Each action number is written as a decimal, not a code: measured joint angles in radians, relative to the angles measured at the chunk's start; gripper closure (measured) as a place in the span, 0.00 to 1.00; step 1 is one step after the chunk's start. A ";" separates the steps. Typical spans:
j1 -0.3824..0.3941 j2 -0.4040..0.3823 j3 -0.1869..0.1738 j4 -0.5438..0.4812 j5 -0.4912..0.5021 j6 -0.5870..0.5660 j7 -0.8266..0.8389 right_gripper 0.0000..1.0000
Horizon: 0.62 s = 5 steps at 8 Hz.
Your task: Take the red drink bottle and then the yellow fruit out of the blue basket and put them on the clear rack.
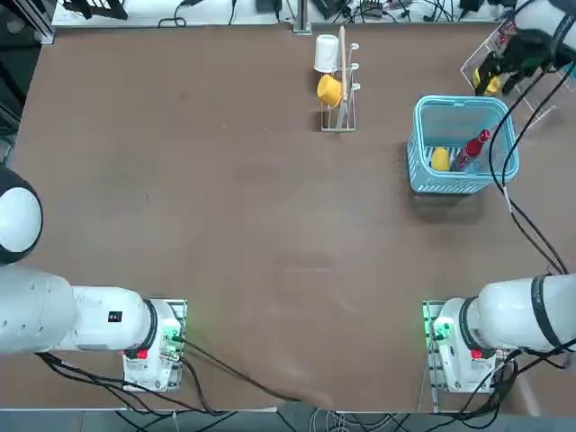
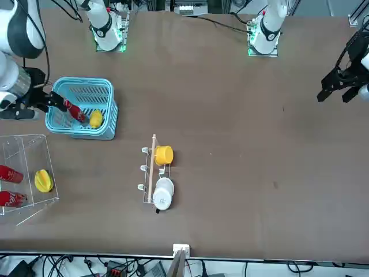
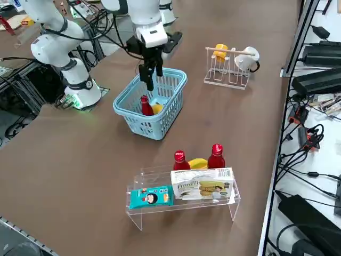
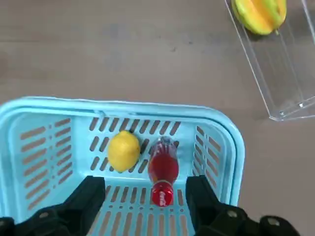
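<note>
Gripper (image 4: 145, 199), right arm: hanging over the blue basket (image 4: 231, 135), fingers spread wide and holding nothing, the two pads well above the red drink bottle (image 4: 163, 172).

Bottle: standing upright inside the basket, cap uppermost. Risk: an upright bottle is offering a narrow top to level pads, so a closing grip could be sliding off the cap or tipping it flat.

Yellow fruit (image 4: 123, 150): lying just beside the bottle, possibly touching. Risk: one finger descending could be nudging it and rolling it against the bottle.

Basket: light, unanchored; a finger catching its rim could be dragging it.

Clear rack (image 3: 186, 205): standing near the basket, already holding two red bottles, a yellow fruit and packets, so free shelf space is looking limited.
</note>
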 joint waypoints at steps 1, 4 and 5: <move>-0.015 -0.013 -0.001 -0.045 0.000 0.040 -0.025 0.00; -0.038 -0.036 -0.001 -0.150 0.000 0.121 -0.056 0.00; -0.038 -0.037 -0.001 -0.179 0.000 0.147 -0.056 0.00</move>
